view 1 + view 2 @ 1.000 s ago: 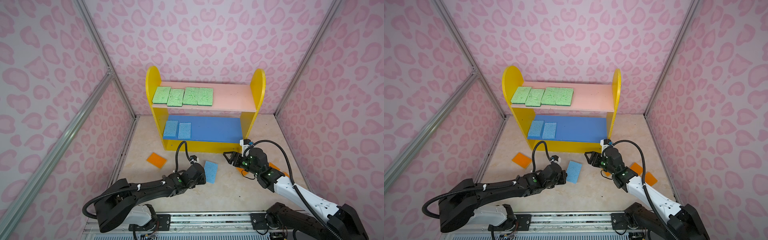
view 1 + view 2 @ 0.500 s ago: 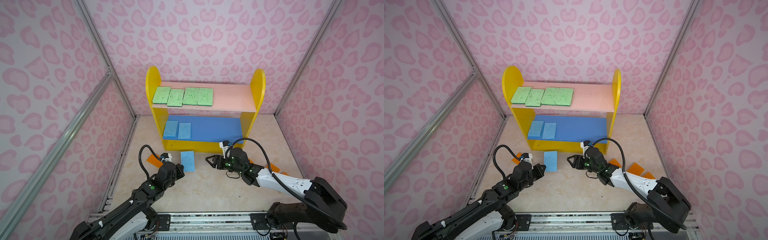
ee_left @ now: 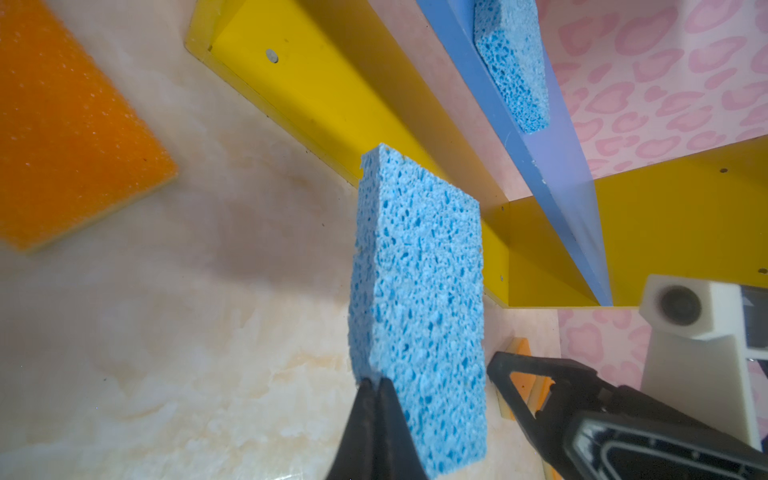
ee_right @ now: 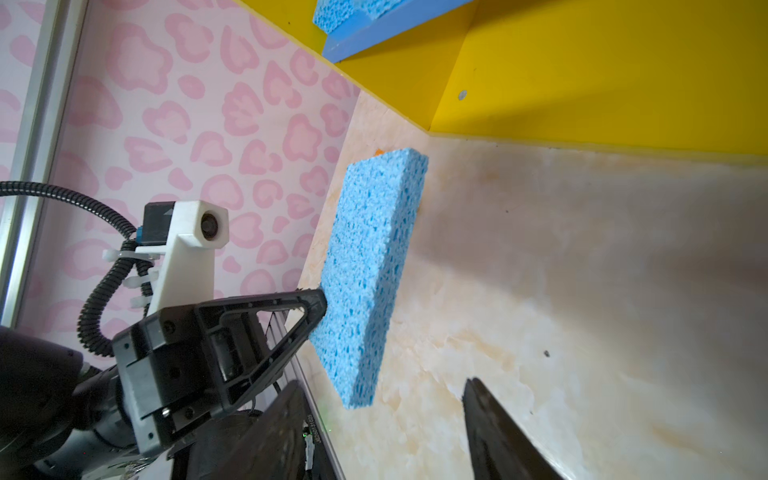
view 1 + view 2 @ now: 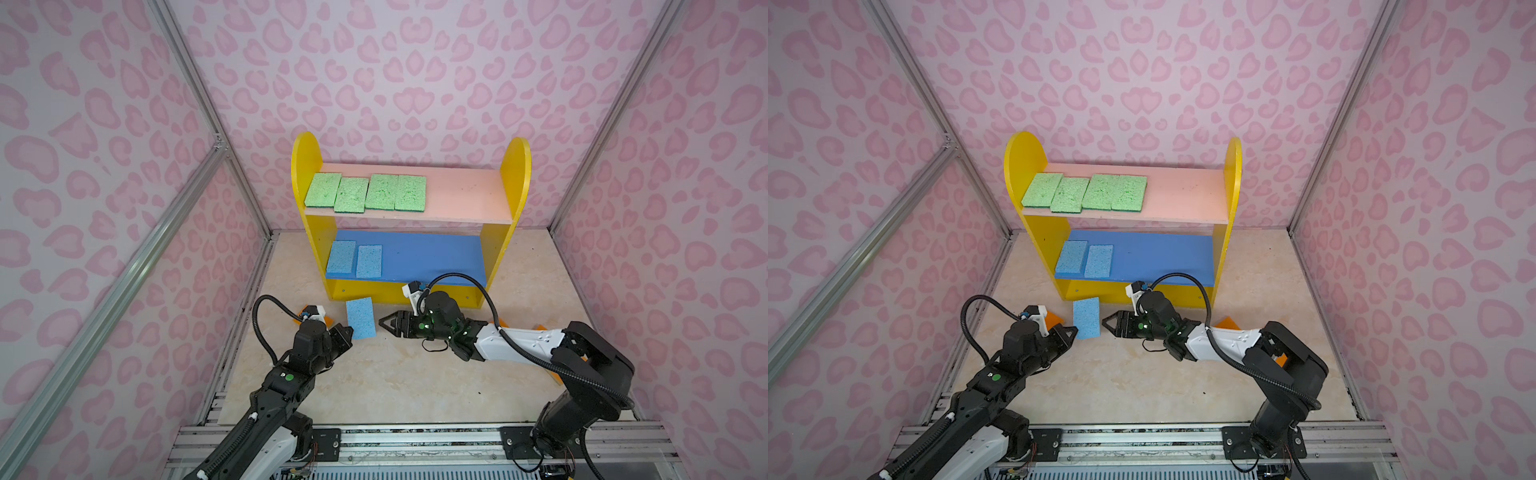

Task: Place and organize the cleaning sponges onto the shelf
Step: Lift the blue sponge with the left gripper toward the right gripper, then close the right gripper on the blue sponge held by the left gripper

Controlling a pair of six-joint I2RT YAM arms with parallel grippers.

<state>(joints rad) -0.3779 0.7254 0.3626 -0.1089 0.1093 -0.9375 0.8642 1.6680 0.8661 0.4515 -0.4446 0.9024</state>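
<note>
Porous, rough blue sponge (image 3: 417, 311) — glossy marbled tabletop (image 3: 187, 332), matt painted shelf (image 3: 332, 95).

Four sponges (image 5: 380, 192) are lying on the shelf's (image 5: 515, 174) upper board (image 5: 461, 195), two sponges (image 5: 341, 255) on the lower board's (image 5: 432, 257) left end; one sponge (image 5: 360, 318) is hanging before the shelf.

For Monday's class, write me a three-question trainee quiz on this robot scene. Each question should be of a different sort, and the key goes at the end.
1. True or false: the left pincer is shut on a light blue sponge, holding it clear of the floor.
2. How many green sponges lie on the pink board?
3. Choose one. The right pincer is: A) open, aimed at the held sponge; B) shut tight; C) out of view.
Key: 1 true; 2 four; 3 A.
</note>
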